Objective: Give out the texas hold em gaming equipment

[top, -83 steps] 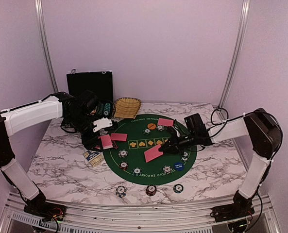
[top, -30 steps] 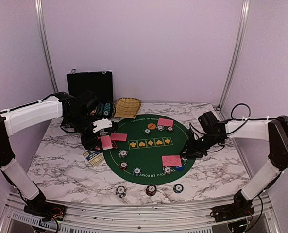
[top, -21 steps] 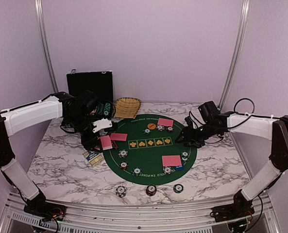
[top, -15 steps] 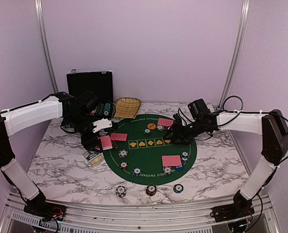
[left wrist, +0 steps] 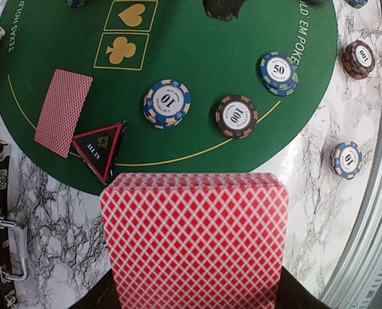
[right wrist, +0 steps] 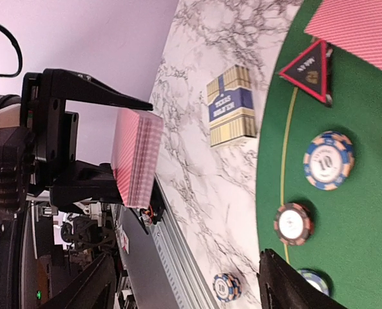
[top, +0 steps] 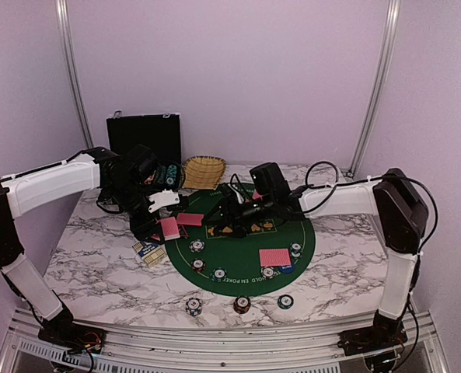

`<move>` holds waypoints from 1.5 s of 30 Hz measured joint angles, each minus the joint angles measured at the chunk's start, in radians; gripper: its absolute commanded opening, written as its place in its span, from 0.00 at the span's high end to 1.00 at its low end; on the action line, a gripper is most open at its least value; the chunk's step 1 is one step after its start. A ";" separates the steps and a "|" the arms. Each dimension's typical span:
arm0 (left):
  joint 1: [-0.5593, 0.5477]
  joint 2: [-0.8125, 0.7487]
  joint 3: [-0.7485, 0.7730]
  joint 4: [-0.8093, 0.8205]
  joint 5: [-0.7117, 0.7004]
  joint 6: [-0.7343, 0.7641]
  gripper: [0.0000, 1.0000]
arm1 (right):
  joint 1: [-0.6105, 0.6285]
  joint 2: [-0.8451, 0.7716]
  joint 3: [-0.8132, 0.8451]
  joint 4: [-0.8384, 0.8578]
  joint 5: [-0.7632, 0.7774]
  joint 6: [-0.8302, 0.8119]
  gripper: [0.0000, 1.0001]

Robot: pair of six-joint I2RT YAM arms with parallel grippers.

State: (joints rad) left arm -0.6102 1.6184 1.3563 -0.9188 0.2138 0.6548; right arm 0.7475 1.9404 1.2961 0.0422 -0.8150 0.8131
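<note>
With the left claw (top: 164,224) clenched on the deck of cards (left wrist: 194,241) at the left edge of the green mat (top: 238,250), the right claw (top: 222,221), spread and empty over the mat's left half, should pinch only the top card squarely.

Left claw (top: 165,225) clamped tight; right claw (top: 227,215) spread wide, its arm (top: 335,198) stretched across leftward.

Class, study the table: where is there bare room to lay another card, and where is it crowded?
Free: the marble right of the green mat, and the marble between the card box and the near rail. Crowded: the mat's near rim, with chips and a card, and its left side, around the left gripper and right gripper.
</note>
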 measured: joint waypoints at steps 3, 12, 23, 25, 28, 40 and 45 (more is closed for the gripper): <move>0.000 0.000 0.000 0.000 0.004 0.000 1.00 | 0.042 0.047 0.038 0.060 -0.024 0.048 0.26; 0.000 0.000 0.000 0.000 0.006 0.000 1.00 | 0.093 0.151 0.106 0.192 -0.058 0.161 0.25; 0.000 0.000 0.000 0.000 0.014 -0.001 1.00 | 0.132 0.283 0.237 0.290 -0.074 0.257 0.23; 0.000 0.000 0.000 -0.001 0.014 -0.001 1.00 | 0.140 0.309 0.263 0.299 -0.077 0.270 0.23; 0.000 0.000 0.000 -0.001 0.014 -0.001 1.00 | 0.153 0.342 0.299 0.319 -0.083 0.289 0.22; 0.000 0.000 0.000 -0.001 0.017 0.000 1.00 | 0.156 0.408 0.362 0.335 -0.083 0.335 0.28; 0.000 0.000 0.000 0.001 0.016 -0.001 1.00 | 0.145 0.407 0.360 0.323 -0.076 0.316 0.33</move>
State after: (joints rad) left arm -0.6098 1.6184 1.3567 -0.9180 0.2302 0.6540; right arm 0.8928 2.3478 1.6566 0.3649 -0.8909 1.1294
